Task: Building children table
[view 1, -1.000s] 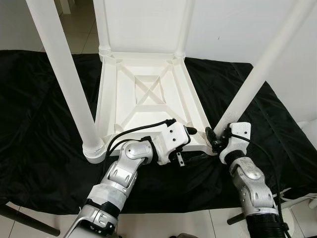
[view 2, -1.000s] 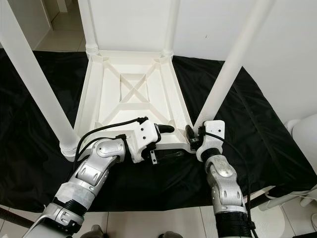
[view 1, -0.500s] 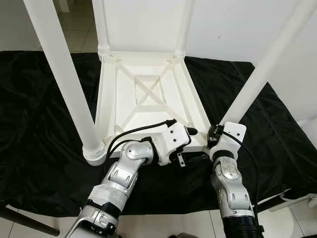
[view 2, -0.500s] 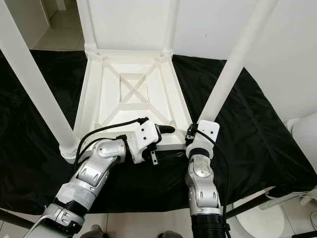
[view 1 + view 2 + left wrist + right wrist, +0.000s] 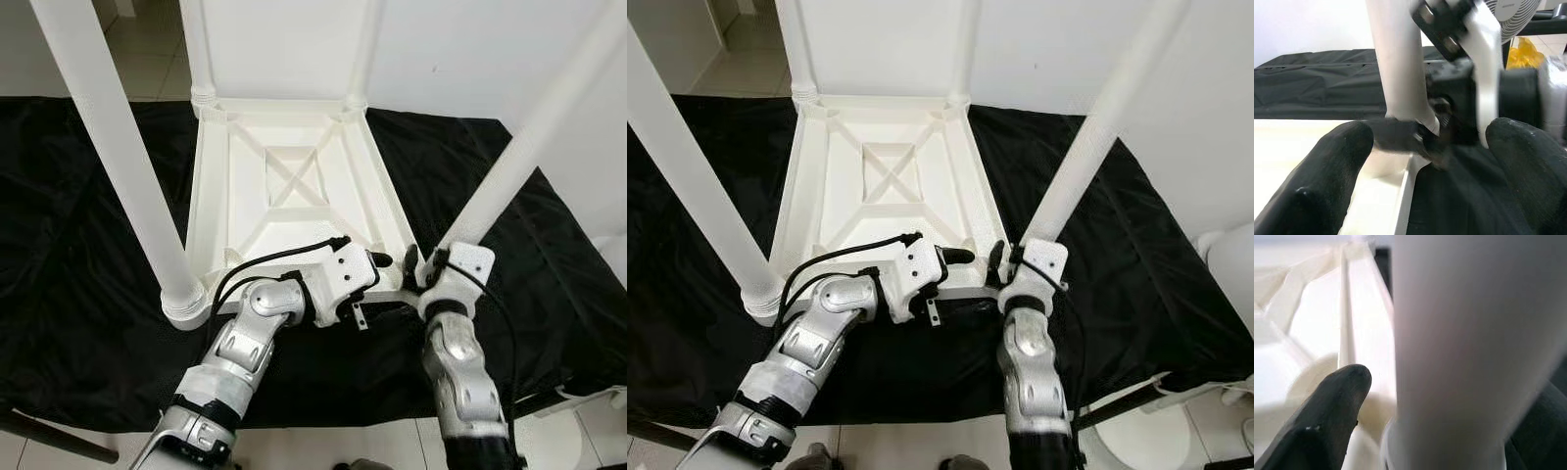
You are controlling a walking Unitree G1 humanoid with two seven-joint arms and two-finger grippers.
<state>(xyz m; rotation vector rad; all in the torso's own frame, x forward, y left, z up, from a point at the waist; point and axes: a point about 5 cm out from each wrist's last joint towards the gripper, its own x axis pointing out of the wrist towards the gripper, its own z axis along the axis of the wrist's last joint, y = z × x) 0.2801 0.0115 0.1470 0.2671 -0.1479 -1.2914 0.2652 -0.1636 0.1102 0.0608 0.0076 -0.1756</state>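
Left eye view shows you the white plastic children's table [image 5: 294, 186] lying upside down on a black cloth [image 5: 78, 294], its ribbed underside facing up with an X-shaped brace in the middle. Four white legs stand up from its corners — the near-left leg [image 5: 118, 157] and the near-right leg [image 5: 519, 162] run up out of frame, and the two far legs [image 5: 199, 49] rise at the far corners.

Your right gripper [image 5: 419, 266] sits at the near-right corner of the table, at the base of the near-right leg. In the right wrist view that leg [image 5: 1469, 347] stands between the two black fingers [image 5: 1327, 416], one on each side of it, so the fingers are spread around the leg's foot; whether they press on it you cannot tell.

Your left gripper [image 5: 377, 262] reaches along the table's near edge toward that same corner, just beside the right gripper. In the left wrist view its fingers [image 5: 1327, 176] stand wide apart, holding nothing, with the table's rim [image 5: 1405, 196] and the leg's base between them and beyond.

White tiled floor [image 5: 137, 39] lies past the cloth at the far left.
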